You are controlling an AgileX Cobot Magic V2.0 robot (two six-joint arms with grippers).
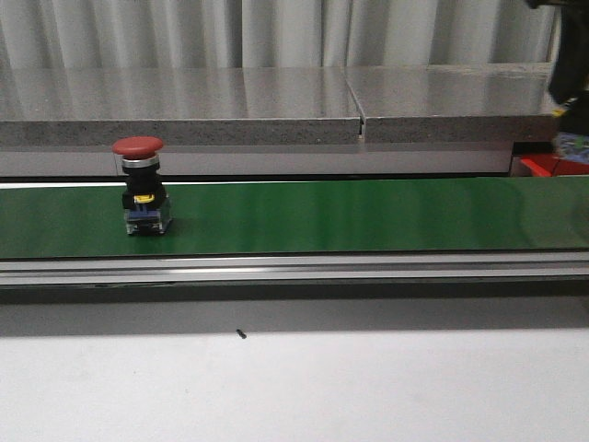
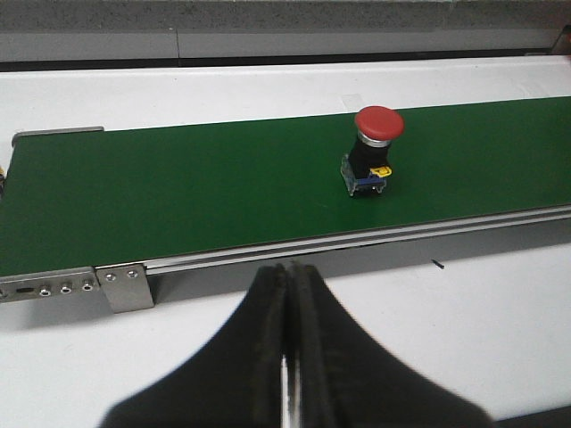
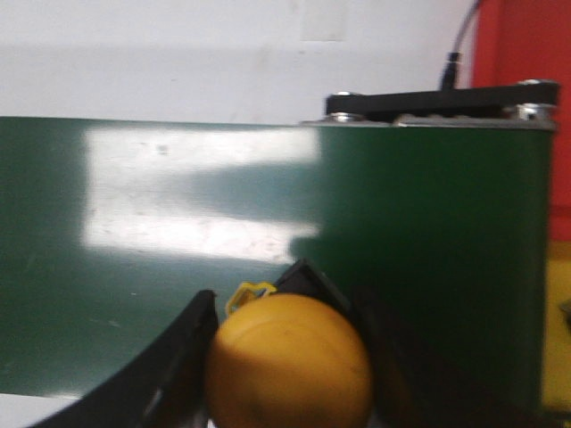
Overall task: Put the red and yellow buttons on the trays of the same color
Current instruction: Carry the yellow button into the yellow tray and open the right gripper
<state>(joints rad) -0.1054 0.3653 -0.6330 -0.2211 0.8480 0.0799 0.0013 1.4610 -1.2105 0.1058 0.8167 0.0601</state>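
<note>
A red button [image 1: 138, 184] with a mushroom cap stands upright on the green conveyor belt [image 1: 368, 216], towards its left. In the left wrist view the red button [image 2: 376, 147] stands apart, well beyond my left gripper [image 2: 290, 269], which is shut and empty over the white table in front of the belt. My right gripper [image 3: 287, 357] is shut on a yellow button [image 3: 290, 366], held above the belt's right end [image 3: 428, 223]. A glossy red tray [image 3: 522, 45] lies past that end; its corner [image 1: 545, 164] shows in the front view. The yellow tray shows at the right edge of the right wrist view.
A grey stone ledge [image 1: 276, 101] runs behind the belt, and a metal rail [image 1: 276, 269] along its front. Part of my right arm [image 1: 571, 78] hangs at the top right. A black bracket with a cable [image 3: 446, 98] sits at the belt's end.
</note>
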